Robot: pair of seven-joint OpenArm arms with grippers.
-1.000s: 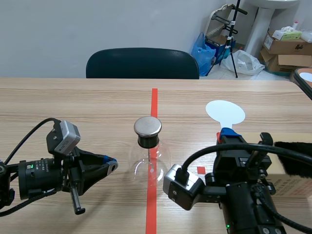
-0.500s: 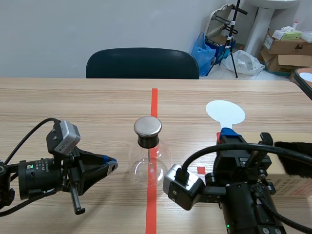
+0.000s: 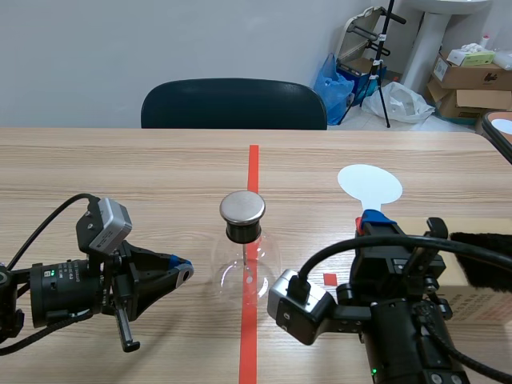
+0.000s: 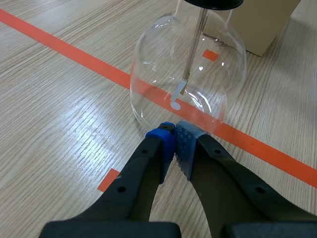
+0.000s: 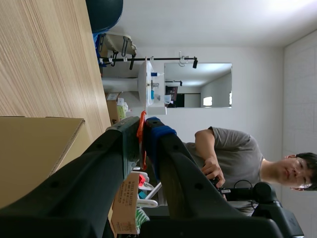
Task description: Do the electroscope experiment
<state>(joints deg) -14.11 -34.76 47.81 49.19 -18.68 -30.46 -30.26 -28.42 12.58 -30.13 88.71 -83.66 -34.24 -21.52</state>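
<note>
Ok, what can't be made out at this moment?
Scene view: the right arm hides the white paddle's handle and the right gripper's hold on it.
Left wrist view: the flask's cap is cut off by the edge.
Scene view: the black fur on the box runs off the edge.

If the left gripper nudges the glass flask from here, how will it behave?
The glass flask looks thin-walled, so a hard bump from the shut left gripper could crack it. Its smooth round belly would probably slide off the pads. The metal cap up top may make it tip.
</note>
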